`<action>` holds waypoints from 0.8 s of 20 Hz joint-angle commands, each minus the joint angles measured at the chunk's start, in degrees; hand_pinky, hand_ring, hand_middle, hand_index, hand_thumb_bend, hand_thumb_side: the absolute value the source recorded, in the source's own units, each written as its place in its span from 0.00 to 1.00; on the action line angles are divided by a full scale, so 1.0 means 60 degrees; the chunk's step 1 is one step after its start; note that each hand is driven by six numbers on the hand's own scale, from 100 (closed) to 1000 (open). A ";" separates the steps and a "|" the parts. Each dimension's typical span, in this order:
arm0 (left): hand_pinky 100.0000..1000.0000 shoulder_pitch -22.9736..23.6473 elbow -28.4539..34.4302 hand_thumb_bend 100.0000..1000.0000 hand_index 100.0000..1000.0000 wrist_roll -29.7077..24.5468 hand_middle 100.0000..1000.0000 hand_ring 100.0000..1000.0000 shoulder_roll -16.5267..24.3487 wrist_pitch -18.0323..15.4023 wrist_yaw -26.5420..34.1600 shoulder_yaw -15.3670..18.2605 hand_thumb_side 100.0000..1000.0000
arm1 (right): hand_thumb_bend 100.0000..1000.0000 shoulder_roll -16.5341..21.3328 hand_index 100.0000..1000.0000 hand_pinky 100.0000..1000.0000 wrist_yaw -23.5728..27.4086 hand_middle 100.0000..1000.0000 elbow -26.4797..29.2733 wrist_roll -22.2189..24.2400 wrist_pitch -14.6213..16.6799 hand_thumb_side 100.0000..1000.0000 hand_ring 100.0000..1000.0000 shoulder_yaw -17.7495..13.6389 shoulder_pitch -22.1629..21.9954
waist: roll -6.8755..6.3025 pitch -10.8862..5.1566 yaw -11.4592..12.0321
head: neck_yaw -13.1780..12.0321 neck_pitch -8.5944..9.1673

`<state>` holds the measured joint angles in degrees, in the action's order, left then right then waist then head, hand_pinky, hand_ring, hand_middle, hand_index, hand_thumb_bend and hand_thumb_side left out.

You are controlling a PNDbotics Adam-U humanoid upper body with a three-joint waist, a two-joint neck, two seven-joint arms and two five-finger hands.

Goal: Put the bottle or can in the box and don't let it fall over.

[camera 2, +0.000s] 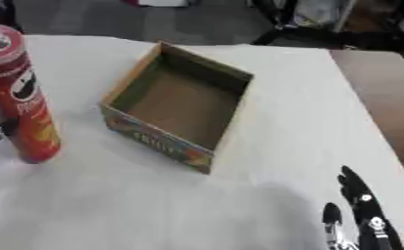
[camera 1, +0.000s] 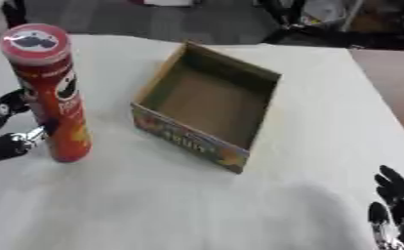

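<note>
Both head eyes look down at a slant, close over the table (camera 1: 325, 127), sharing box (camera 1: 210, 105) and can (camera 1: 53, 93).

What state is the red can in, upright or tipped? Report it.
Upright, outside the box: the red can stands on its base on the table, lid up, left robot hand beside it.

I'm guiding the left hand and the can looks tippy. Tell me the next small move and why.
Probably close the left hand round the lower half of the tall red cylindrical chip can before lifting. The can stands upright on the white table, left of the open cardboard box, with the hand beside it and its fingers not yet wrapped round it. The right hand rests idle at lower right.
</note>
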<state>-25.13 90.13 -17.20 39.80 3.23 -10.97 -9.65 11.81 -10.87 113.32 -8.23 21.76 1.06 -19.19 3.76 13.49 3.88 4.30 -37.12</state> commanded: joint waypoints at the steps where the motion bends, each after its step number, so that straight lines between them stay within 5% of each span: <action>1: 1.00 -0.0028 0.0047 0.25 1.00 0.0049 1.00 1.00 0.0318 0.0083 -0.0126 0.0090 0.66 | 0.00 0.0068 1.00 1.00 -0.0004 1.00 0.0211 0.0002 -0.0027 0.54 1.00 -0.0053 0.0010 | -0.0052 -0.0101 0.0016 | -0.0017 0.0108; 3: 1.00 0.0001 0.0050 0.25 1.00 0.0090 1.00 1.00 0.0362 0.0089 -0.0140 0.0112 0.65 | 0.00 0.0170 1.00 1.00 -0.0190 1.00 0.0211 -0.0089 0.0074 0.43 0.97 -0.0059 0.0069 | -0.0041 -0.0120 0.0031 | -0.0025 0.0093; 5: 1.00 0.0002 0.0077 0.25 1.00 0.0127 1.00 1.00 0.0369 0.0087 -0.0125 0.0118 0.64 | 0.00 0.0436 1.00 0.97 -0.0833 1.00 0.0211 -0.0428 0.0244 0.18 0.85 -0.0087 0.0243 | -0.0021 -0.0143 0.0046 | -0.0010 0.0073; 6: 1.00 -0.0005 0.0098 0.25 1.00 0.0138 1.00 1.00 0.0359 0.0087 -0.0115 0.0117 0.64 | 0.10 0.0615 0.99 0.88 -0.1386 0.98 0.0211 -0.0804 0.0354 0.04 0.76 -0.0157 0.0421 | -0.0011 -0.0154 0.0053 | -0.0001 0.0063; 7: 1.00 -0.0012 0.0120 0.25 1.00 0.0147 1.00 1.00 0.0344 0.0090 -0.0100 0.0113 0.64 | 0.32 0.0811 0.92 0.76 -0.2070 0.84 0.0211 -0.1303 0.0446 0.00 0.64 -0.0220 0.0647 | -0.0001 -0.0167 0.0067 | 0.0015 0.0047; 8: 1.00 -0.0024 0.0143 0.24 1.00 0.0153 1.00 1.00 0.0328 0.0094 -0.0085 0.0107 0.65 | 0.46 0.1045 0.85 0.70 -0.2904 0.75 0.0211 -0.1871 0.0499 0.00 0.56 -0.0221 0.0933 | 0.0010 -0.0177 0.0092 | 0.0044 0.0031; 11: 1.00 -0.0096 0.0201 0.24 1.00 0.0139 1.00 1.00 0.0292 0.0112 -0.0036 0.0061 0.65 | 0.51 0.1596 0.71 0.59 -0.5517 0.53 0.0211 -0.3450 0.0282 0.00 0.46 0.0365 0.1640 | 0.0041 -0.0190 0.0199 | 0.0153 0.0007; 16: 1.00 -0.0248 0.0307 0.23 1.00 0.0060 1.00 1.00 0.0233 0.0107 0.0043 -0.0018 0.66 | 0.47 0.2320 0.66 0.62 -0.7373 0.47 0.0211 -0.4919 -0.0319 0.00 0.51 0.1370 0.2329 | 0.0170 -0.0252 0.0366 | 0.0341 0.0009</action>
<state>-25.68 90.89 -16.72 39.86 3.94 -10.90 -10.04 23.49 -52.62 113.32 -35.65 20.47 8.39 -5.47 5.12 12.98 6.05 6.00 -37.18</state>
